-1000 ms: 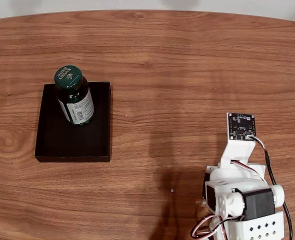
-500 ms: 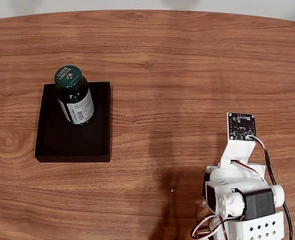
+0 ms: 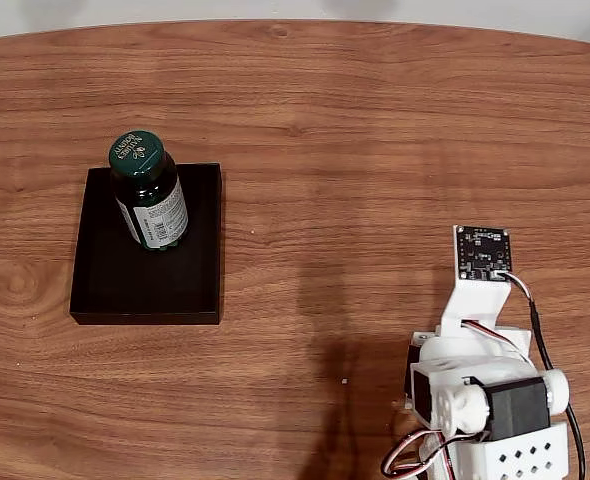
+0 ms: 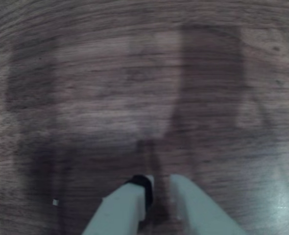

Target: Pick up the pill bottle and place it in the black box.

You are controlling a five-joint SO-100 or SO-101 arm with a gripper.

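Note:
The pill bottle, dark green with a green cap and a white label, stands upright inside the black box, in its far part, at the left of the fixed view. The white arm is folded up at the bottom right, far from the box. In the wrist view my gripper points down at bare wood close below it. Its two pale fingers sit nearly together with nothing between them.
The wooden table stretches wide around the box. A small circuit board sits atop the arm's wrist. The table's far edge runs along the top of the fixed view.

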